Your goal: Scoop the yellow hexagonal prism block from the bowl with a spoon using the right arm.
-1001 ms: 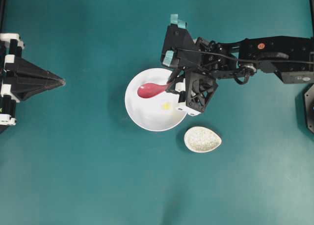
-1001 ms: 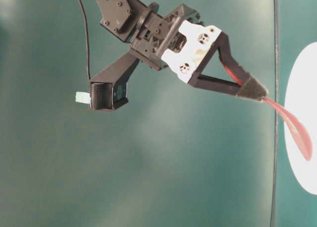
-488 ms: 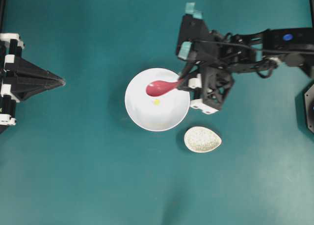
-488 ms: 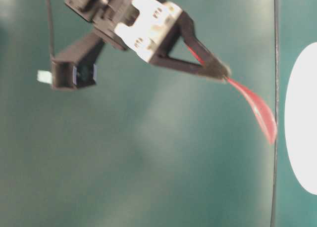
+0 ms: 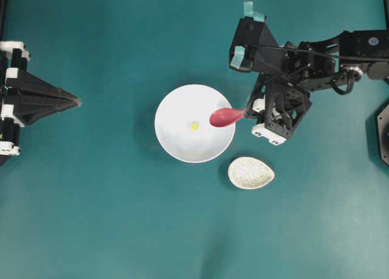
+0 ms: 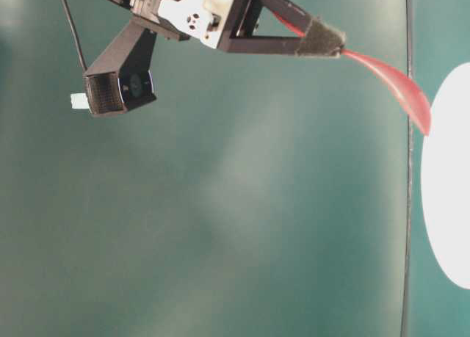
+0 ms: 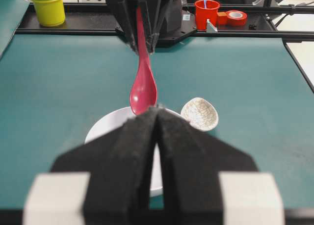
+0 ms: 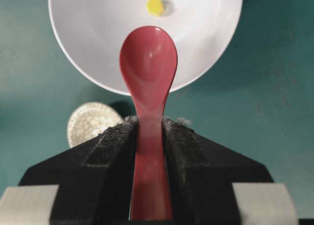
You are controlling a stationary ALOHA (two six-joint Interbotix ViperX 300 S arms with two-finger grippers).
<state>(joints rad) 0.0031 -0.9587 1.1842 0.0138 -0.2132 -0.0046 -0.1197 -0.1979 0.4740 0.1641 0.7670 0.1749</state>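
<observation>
The yellow hexagonal prism block (image 5: 194, 126) lies alone near the middle of the white bowl (image 5: 173, 139). My right gripper (image 5: 248, 111) is shut on the handle of the red-pink spoon (image 5: 223, 117). It holds the spoon raised, with the empty scoop over the bowl's right rim. In the right wrist view the spoon (image 8: 148, 63) points at the bowl (image 8: 93, 43), and the block (image 8: 155, 6) sits beyond the scoop's tip. From table level the spoon (image 6: 389, 84) hangs in the air above the bowl (image 6: 449, 183). My left gripper (image 5: 76, 101) rests shut at the far left, holding nothing.
A small speckled teardrop dish (image 5: 251, 172) stands just below and right of the bowl. Beyond the table's far edge in the left wrist view stand stacked yellow and blue cups (image 7: 48, 7), a red cup (image 7: 206, 12) and a roll of red tape (image 7: 235, 16).
My right gripper has drawn the spoon rightward and upward, from inside the bowl to over its right rim. The block slid a little left toward the bowl's middle. The left arm stayed still.
</observation>
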